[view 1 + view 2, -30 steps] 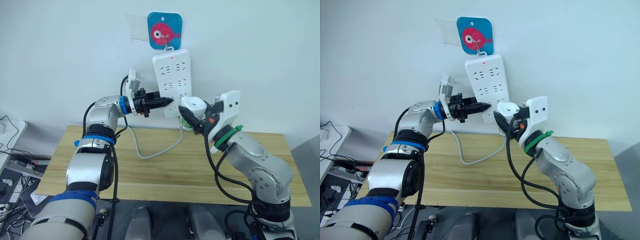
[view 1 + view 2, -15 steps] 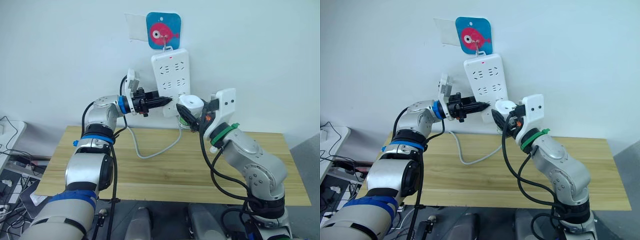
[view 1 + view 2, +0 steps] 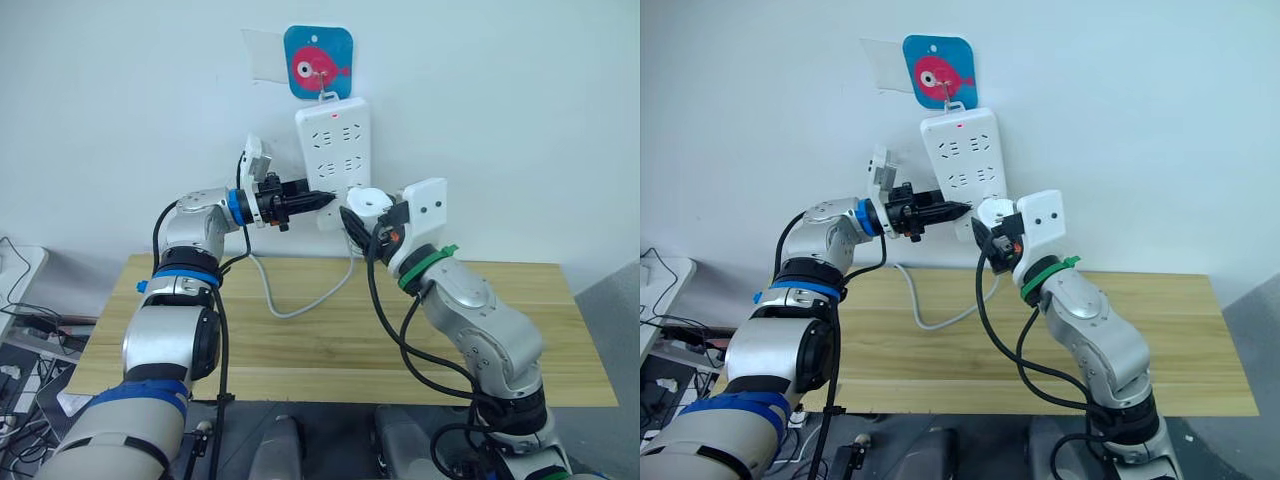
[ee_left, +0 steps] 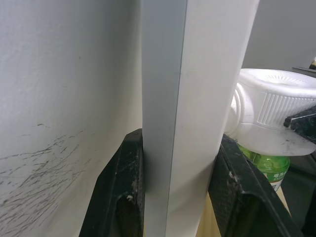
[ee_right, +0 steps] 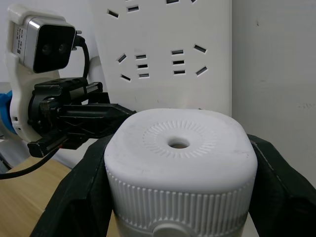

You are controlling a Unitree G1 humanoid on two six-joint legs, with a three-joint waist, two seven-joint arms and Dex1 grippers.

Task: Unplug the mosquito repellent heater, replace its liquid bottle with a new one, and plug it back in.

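Observation:
The mosquito repellent heater [image 3: 368, 203], white and rounded with a hole in its top [image 5: 178, 144], is held upright in my right gripper [image 5: 180, 197], which is shut on its sides. A green liquid bottle [image 4: 261, 165] hangs under it. The heater sits right at the lower face of the white power strip [image 3: 335, 140] on the wall. Its prongs are hidden, so I cannot tell whether they are in a socket. My left gripper [image 3: 322, 199] is shut on the strip's left edge, one black finger [image 4: 121, 192] behind it and one in front.
The strip hangs from a hook on a blue fish sticker [image 3: 318, 62]. Its white cable [image 3: 290, 300] loops down onto the wooden table [image 3: 300, 340] below both arms. Loose wires lie on the floor at far left [image 3: 20, 320].
My right gripper has carried the heater a little left, closer to the strip's lower end. The left gripper keeps its hold on the strip. The camera view has shifted slightly.

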